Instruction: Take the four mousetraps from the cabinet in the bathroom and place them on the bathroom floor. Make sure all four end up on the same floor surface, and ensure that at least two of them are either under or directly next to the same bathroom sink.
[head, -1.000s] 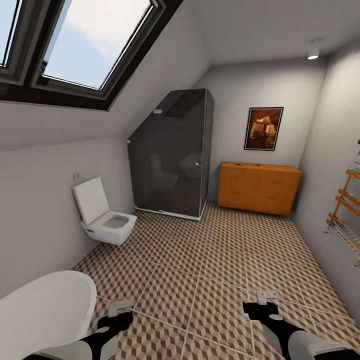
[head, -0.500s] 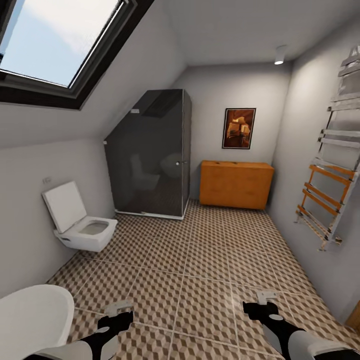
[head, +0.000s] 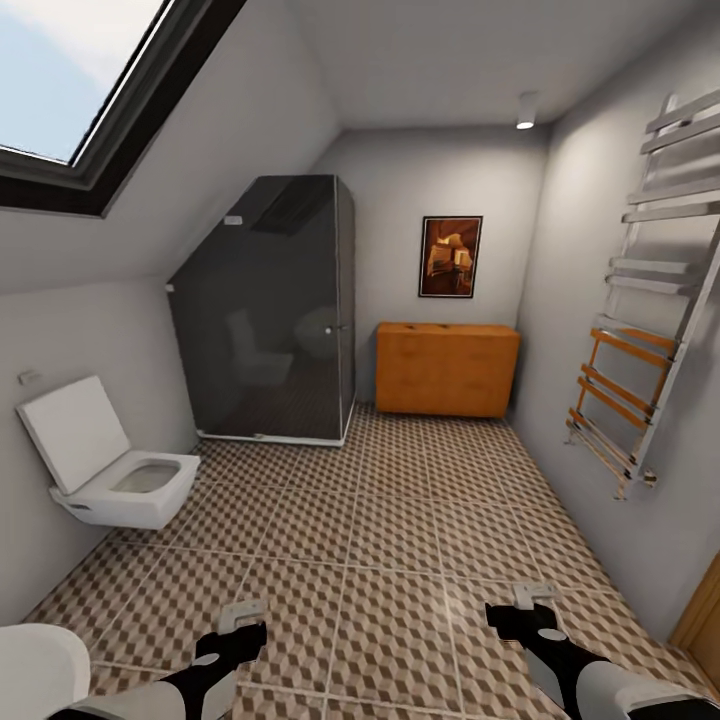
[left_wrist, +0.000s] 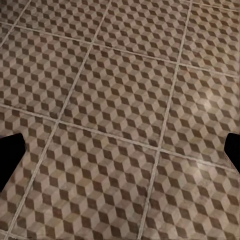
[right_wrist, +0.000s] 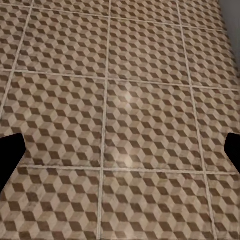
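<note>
Mousetraps on the cabinet (head: 447, 367) top are indistinct specks.

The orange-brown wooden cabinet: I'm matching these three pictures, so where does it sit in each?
Head view: the orange-brown wooden cabinet stands against the far wall, under the framed picture.
Left wrist view: not in it.
Right wrist view: not in it.
Shared landmark: the cube-patterned tiled bathroom floor.
</note>
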